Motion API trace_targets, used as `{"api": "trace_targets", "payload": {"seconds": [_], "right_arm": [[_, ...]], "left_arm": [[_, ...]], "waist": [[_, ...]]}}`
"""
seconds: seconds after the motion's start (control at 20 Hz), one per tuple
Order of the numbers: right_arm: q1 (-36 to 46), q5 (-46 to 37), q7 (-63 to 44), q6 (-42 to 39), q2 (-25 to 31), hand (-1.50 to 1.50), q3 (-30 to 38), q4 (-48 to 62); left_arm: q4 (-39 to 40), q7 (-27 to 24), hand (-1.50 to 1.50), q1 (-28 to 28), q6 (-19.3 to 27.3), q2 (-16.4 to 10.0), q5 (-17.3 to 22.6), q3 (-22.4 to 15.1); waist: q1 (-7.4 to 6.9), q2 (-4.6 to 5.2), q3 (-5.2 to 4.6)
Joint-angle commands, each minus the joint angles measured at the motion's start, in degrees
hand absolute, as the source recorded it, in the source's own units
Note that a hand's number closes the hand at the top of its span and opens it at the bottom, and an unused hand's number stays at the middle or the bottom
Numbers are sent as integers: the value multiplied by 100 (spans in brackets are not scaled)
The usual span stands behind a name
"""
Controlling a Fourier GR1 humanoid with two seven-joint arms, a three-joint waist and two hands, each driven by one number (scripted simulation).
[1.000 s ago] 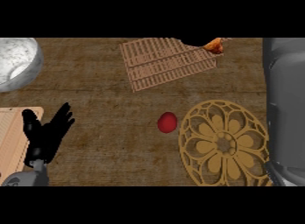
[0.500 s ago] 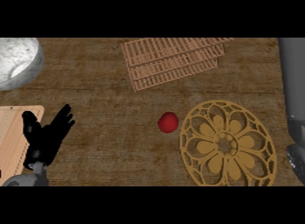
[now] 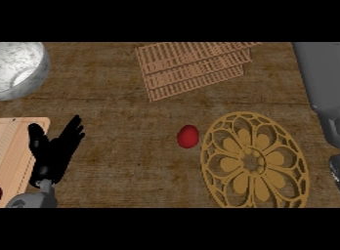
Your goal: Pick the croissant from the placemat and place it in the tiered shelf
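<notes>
Left hand (image 3: 54,156) rested open, fingers straight and up, holding nothing; no croissant showed anywhere.

The croissant lay neither on the round golden openwork placemat (image 3: 254,158), well off to that hand's right, nor visibly on the slatted wooden tiered shelf (image 3: 191,68), up and to the right of it, so I could not tell where it was. A small red egg-shaped thing (image 3: 188,136) sat just beside the placemat's edge, between it and the hand. The grey right forearm (image 3: 330,83) filled the far side; its hand did not show. My worry: if the croissant sat hidden at the shelf's far corner, a brush from that forearm could tip it off or shift the shelf.
</notes>
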State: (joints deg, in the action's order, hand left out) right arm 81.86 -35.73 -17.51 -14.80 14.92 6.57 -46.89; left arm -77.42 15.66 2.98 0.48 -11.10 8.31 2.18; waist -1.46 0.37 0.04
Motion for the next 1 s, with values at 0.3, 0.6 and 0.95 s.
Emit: {"api": "trace_targets", "payload": {"seconds": [0.3,0.6,0.95], "right_arm": [[541,-458,894,1138,-233,150,35,1807],[668,-367,1598,1212,-88,150,216,2294],[674,-668,1856,1336,-76,150,12,2645]], "left_arm": [[39,171,0,171,20,46,-112,-61],[136,75,0,245,-23,93,-45,30],[448,-115,0,355,75,172,-253,-8]], "waist": [[-108,54,-11],[-75,39,-10],[-32,46,-12]]}}
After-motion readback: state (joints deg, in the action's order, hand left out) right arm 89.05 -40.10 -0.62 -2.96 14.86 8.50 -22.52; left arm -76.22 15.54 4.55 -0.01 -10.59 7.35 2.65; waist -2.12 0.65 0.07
